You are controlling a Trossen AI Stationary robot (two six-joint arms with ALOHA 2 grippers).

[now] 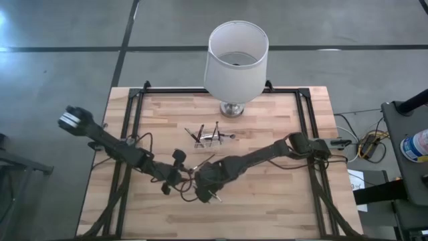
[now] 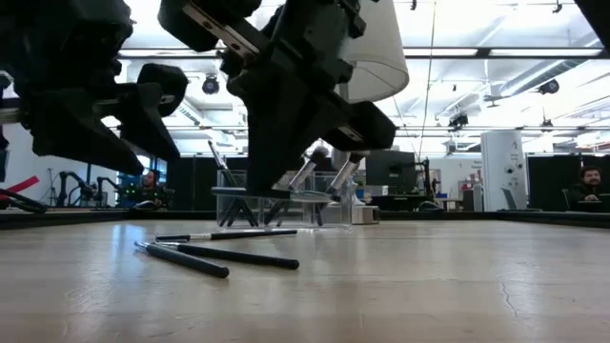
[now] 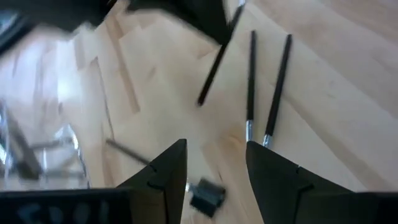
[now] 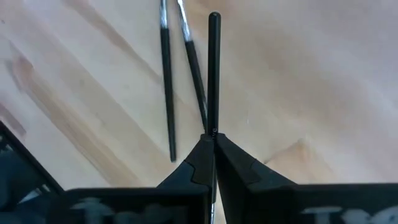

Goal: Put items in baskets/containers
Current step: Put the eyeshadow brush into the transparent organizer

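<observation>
Near the table's middle, my right gripper (image 1: 208, 184) (image 4: 213, 140) is shut on one thin dark stick (image 4: 213, 68). Two more dark sticks (image 4: 166, 81) (image 4: 194, 65) lie flat on the wood beneath it; they also show in the low view (image 2: 238, 255) (image 2: 181, 258). My left gripper (image 1: 170, 179) (image 3: 216, 155) hovers open just to the left, above the same loose sticks (image 3: 250, 81), touching nothing. The clear plastic holder (image 1: 210, 137) (image 2: 276, 205) stands farther back with several sticks leaning in it. My right gripper pinches the dark stick between its two fingertips (image 4: 202, 152), holding it near its middle (image 4: 213, 127). The stick lies level across the fingers and juts out on both sides of them. Its ends hang over the wood, above the lying sticks.
A large white lampshade on a metal base (image 1: 235, 57) stands at the far middle of the table, behind the holder. Black frame rails (image 1: 137, 107) run along the table's left and right sides. Bare wood lies to the right (image 1: 281, 194). People sit in the room beyond (image 2: 591, 181).
</observation>
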